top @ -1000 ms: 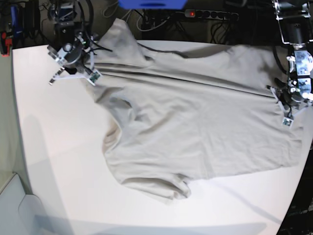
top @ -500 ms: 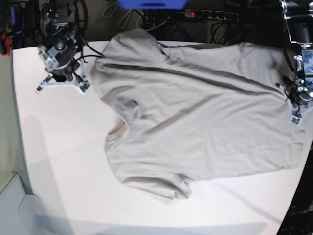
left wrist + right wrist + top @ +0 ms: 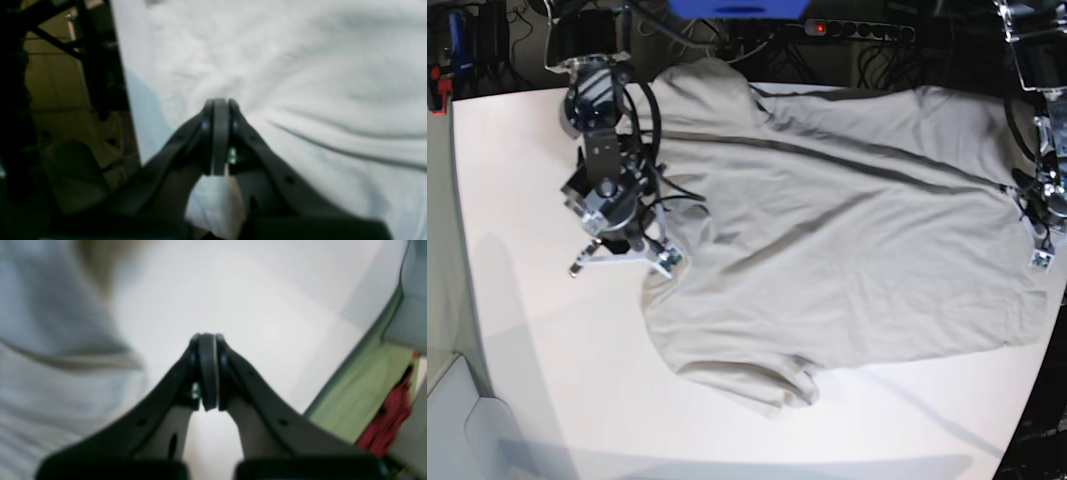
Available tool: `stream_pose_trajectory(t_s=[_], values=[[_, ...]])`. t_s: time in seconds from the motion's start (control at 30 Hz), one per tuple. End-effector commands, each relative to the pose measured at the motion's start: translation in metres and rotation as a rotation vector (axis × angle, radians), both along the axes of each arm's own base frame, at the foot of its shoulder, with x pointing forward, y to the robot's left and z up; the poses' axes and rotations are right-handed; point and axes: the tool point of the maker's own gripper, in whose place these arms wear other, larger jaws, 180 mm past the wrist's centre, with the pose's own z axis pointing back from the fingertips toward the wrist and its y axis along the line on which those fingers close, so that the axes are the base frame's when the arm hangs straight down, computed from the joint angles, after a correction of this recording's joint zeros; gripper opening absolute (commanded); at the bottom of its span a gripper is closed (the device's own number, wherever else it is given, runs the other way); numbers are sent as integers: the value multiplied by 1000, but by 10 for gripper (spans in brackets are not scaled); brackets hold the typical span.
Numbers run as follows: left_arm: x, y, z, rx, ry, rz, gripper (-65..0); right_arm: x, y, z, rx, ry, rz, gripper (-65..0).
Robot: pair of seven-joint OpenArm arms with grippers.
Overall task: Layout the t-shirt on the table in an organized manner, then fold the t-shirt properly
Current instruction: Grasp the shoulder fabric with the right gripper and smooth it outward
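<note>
The beige t-shirt (image 3: 827, 260) lies spread across the white table (image 3: 547, 350), collar side toward the left, with a long crease running across its back part. My left gripper (image 3: 1037, 250) is at the shirt's right edge; in the left wrist view it (image 3: 218, 103) is shut, and wrinkles in the t-shirt (image 3: 317, 83) converge on its tips. My right gripper (image 3: 622, 250) stands at the shirt's left edge. The right wrist view shows it (image 3: 207, 338) shut with nothing in it, over bare table (image 3: 267, 323), the t-shirt (image 3: 50, 390) just to its left.
A power strip (image 3: 857, 30), cables and a blue object (image 3: 737, 8) sit behind the table's back edge. The table's right edge runs close beside my left gripper. Bare tabletop stretches along the left and front. A red object (image 3: 393, 413) hangs off the table's side.
My right arm has swung from the back left corner forward to the shirt's left edge. The left gripper has drifted slightly toward the front. The shirt's back left part has shifted to the right.
</note>
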Motion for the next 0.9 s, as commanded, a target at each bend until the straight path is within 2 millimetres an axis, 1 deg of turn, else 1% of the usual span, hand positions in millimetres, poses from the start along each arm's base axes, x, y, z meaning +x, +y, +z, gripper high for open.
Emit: stream_pose_trajectory(t_s=[0.0, 0.07, 0.1, 0.13, 0.2, 0.27, 0.33, 0.4, 0.5, 0.53, 0.6, 0.63, 0.73, 0.8, 0.83, 0.87], values=[[9, 13, 19, 40, -38, 4, -649, 3, 16, 8, 21, -29, 40, -650], [10, 11, 18, 38, -37, -1, -649, -3, 45, 12, 29, -39, 128, -650], [10, 11, 18, 38, -35, 0, -649, -12, 63, 10, 34, -31, 185, -650], [9, 12, 18, 38, -36, 3, -649, -19, 75, 8, 37, -25, 225, -650], [9, 13, 18, 38, -35, 5, -649, -28, 91, 2, 37, -4, 278, -650], [8, 14, 18, 41, -34, 7, -649, -37, 99, -14, 29, 46, 310, -650], [8, 14, 17, 42, -33, 6, -649, -46, 103, -37, 26, 120, 317, -650], [1, 15, 13, 41, -18, 7, -649, -55, 108, -57, 33, 183, 325, -650], [-1, 16, 12, 45, -12, 6, -649, -65, 115, -77, 64, 228, 350, -650], [-1, 16, 12, 45, -12, 6, -649, -68, 116, -79, 70, 236, 353, -650], [-1, 18, 13, 51, -12, 6, -649, -79, 118, -85, 77, 260, 356, -650], [-1, 23, 17, 63, -12, 6, -649, -84, 123, -86, 90, 266, 360, -650], [1, 27, 24, 75, -20, 5, -649, -97, 140, -87, 132, 286, 366, -650], [2, 28, 27, 80, -25, 4, -649, -108, 158, -85, 144, 292, 415, -650], [4, 28, 30, 84, -30, 2, -649, -110, 166, -82, 144, 285, 444, -650], [7, 25, 33, 88, -41, -5, -649, -112, 176, -75, 150, 265, 477, -650]])
